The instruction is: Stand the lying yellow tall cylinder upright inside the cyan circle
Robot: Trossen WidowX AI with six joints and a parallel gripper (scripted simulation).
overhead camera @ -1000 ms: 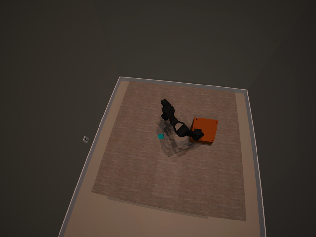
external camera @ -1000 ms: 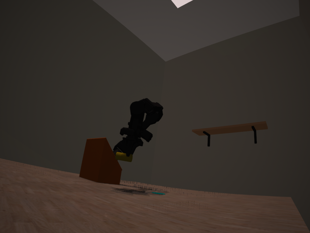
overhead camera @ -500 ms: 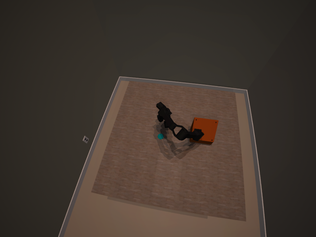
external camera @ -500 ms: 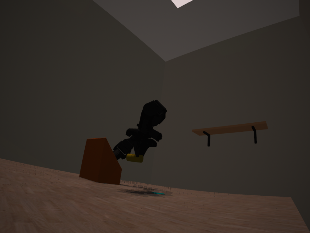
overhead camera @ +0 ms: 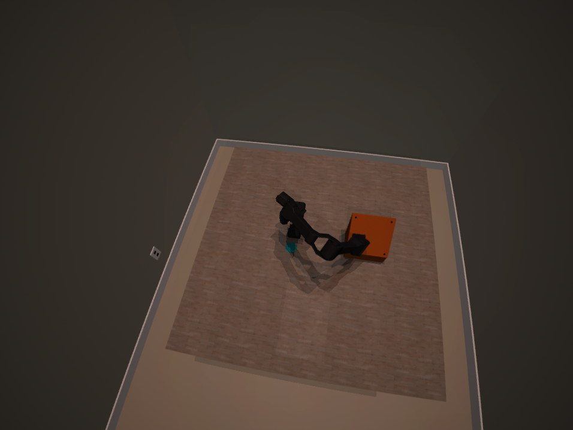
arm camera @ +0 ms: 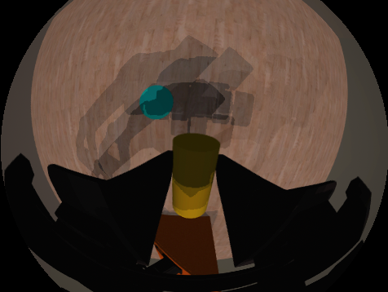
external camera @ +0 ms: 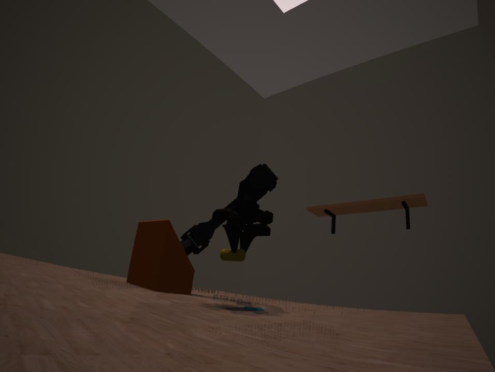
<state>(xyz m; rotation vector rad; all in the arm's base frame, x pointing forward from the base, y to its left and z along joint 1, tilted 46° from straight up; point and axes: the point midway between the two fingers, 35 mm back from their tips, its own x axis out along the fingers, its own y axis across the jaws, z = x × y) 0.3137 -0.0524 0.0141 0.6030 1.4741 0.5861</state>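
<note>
The yellow tall cylinder (external camera: 227, 254) (arm camera: 190, 196) is held lying nearly level, well above the table, in the exterior view. In the wrist view it lies lengthwise between the fingers. It is hidden in the top view. My gripper (overhead camera: 294, 237) (external camera: 238, 251) (arm camera: 195, 158) is shut on the cylinder, with one finger on each side, and points down. The cyan circle (overhead camera: 290, 247) (external camera: 252, 308) (arm camera: 156, 102) lies flat on the table, just in front of the gripper in the top view, and ahead and left of the cylinder in the wrist view. Shadow covers part of it.
A large orange block (overhead camera: 377, 229) (external camera: 146, 256) (arm camera: 191, 245) stands on the table to the right in the top view, with the arm's base end over its left part. A wooden shelf (external camera: 369, 206) hangs on the wall at the right in the exterior view.
</note>
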